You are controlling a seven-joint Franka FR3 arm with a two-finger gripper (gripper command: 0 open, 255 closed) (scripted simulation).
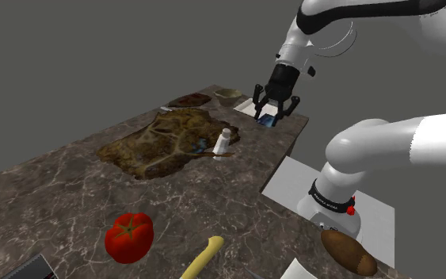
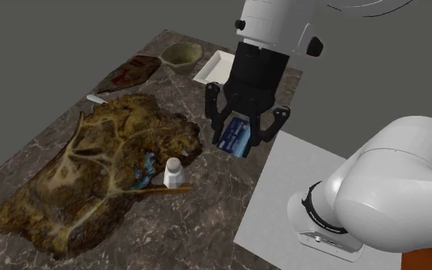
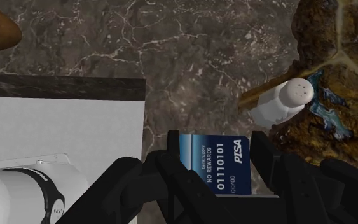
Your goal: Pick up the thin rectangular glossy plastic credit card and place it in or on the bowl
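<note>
A blue credit card with white digits sits clasped between my black fingers, lifted above the dark marble table. My gripper is shut on the blue card and hangs over the table's edge nearest the stand. From the shoulder camera, the gripper holds the card a little short of the olive bowl. That bowl stands at the table's far end, empty as far as I can see.
A white shaker stands beside a large brown leaf-like mat. A white tray lies next to the bowl, a brown slab beyond it. A tomato, a yellow stick and a potato lie nearer the shoulder camera.
</note>
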